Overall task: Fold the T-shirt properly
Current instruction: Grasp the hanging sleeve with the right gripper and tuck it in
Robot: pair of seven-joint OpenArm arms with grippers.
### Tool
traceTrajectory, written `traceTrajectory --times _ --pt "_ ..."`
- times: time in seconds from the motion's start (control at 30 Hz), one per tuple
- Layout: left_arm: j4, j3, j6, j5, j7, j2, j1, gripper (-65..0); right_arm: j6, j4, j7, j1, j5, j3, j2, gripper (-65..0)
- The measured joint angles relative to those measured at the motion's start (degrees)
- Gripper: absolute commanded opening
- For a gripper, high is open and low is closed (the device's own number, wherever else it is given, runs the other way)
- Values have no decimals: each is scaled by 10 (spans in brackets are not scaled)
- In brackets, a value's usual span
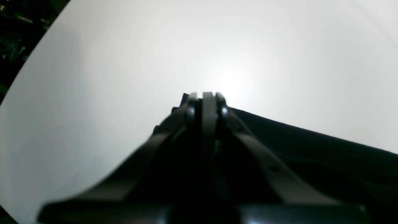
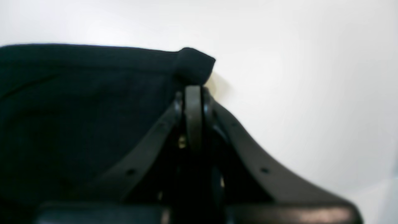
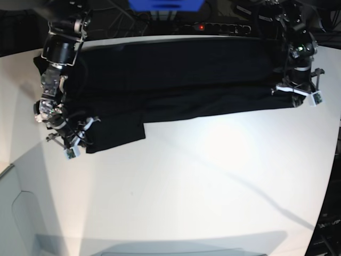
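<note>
While pinched, T-shirt (image 3: 176, 80) spans hands.

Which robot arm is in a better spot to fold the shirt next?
Neither clearly; probably both together. The left gripper pinches one end of the T-shirt, the right gripper pinches the other end, so they could likely carry the near edge over as a pair.

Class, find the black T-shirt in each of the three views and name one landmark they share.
Left wrist: T-shirt fills the lower right, behind the left hand.
Right wrist: T-shirt covers the left half, its corner above the right hand.
Base: T-shirt spreads across the top.
Shared landmark: white table.
</note>
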Motion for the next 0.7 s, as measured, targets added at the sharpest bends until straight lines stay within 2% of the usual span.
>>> traceTrajectory --times 0.13,0.4,0.53,0.6,0.7 --pt "0 0 0 -1 0 0 1 -650 0 114 -22 -61 -15 0 2 -650" --pt "35 -9 0 -2 -2 0 8 -650 1 376 -17 -197 -11 -1 0 -650" --pt "51 -10 1 0 0 1 13 -650 1 447 -15 -249 -8 1 -1 -650" --pt "53 -10 1 0 0 0 14 -650 0 456 -2 -266 3 16 -1 -650" --pt "53 -11 1 0 0 0 23 -650 2 454 -15 -295 -6 53 -2 -650"
